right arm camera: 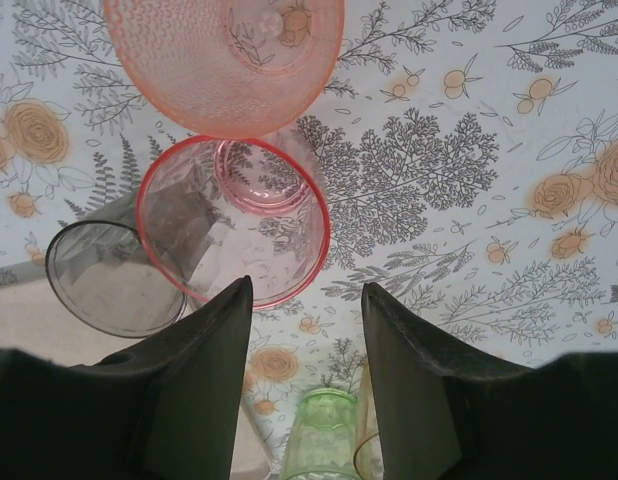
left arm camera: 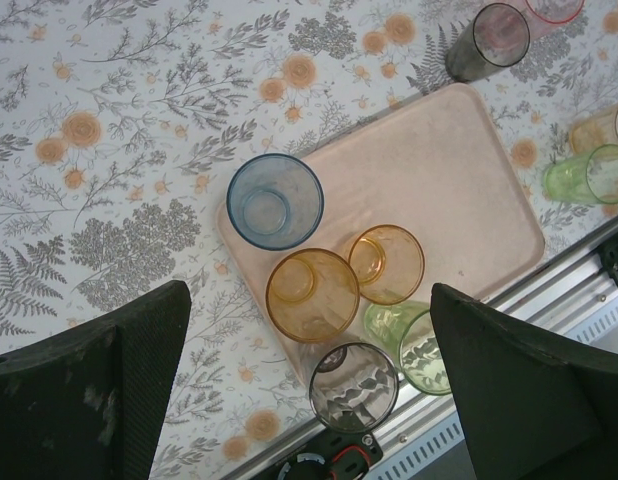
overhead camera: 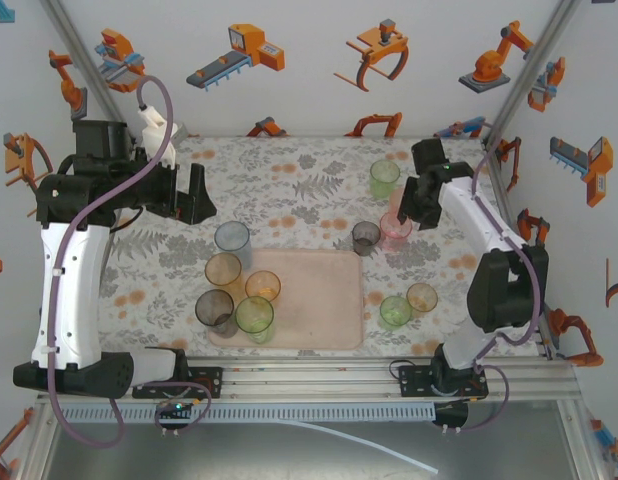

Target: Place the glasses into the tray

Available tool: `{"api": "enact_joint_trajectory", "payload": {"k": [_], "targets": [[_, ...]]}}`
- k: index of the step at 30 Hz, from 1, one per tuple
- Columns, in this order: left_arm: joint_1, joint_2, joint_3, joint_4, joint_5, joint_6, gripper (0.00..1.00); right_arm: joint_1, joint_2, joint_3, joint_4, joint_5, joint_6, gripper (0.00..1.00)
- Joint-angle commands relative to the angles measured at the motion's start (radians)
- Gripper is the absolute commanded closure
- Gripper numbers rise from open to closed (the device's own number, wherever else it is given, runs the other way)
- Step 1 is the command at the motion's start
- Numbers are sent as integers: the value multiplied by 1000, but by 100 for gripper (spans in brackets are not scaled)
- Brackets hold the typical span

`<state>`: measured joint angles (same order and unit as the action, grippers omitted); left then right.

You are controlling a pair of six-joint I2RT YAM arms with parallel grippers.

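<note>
The pale pink tray is lying flat on the flower-patterned table near the front edge. It has rounded corners, a low rim, and is far wider than any glass.

Five translucent glasses are standing upright and crowded on its left end. A blue tumbler is sitting at the far left corner. A tall orange tumbler is touching a shorter orange tumbler. Nearest the front rail, a ribbed grey tumbler is standing beside a green tumbler.

Off the tray to its right, a second green tumbler and a small orange tumbler are standing side by side. A dark grey tumbler is standing just beyond the tray's far right corner, and a tall green tumbler is standing farther back.

Beside the dark grey one, a red-rimmed pink tumbler is standing mouth up, with a dimpled pink tumbler just behind it.

The right hand is hovering over the red-rimmed pink tumbler with its fingers partly spread. One finger is over the mouth and the other is outside the wall, so a stretch of rim is showing between them. I cannot tell whether either finger is touching it.

The left hand is hanging high up, angled toward the five glasses on the tray, its fingers spread wide.
</note>
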<state>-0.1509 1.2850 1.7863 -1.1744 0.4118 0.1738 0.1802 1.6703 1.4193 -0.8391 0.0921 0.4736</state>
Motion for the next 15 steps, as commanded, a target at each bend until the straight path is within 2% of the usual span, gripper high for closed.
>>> {"api": "enact_joint_trajectory", "payload": {"k": [1,15], "targets": [[-5,-13,-4,-1,-1,18,3,-12,8,-25,44,-11,-3,55],[-5,-17,-11,1,-7,15,3,-24,43,-103,146,-40,16,65]]}}
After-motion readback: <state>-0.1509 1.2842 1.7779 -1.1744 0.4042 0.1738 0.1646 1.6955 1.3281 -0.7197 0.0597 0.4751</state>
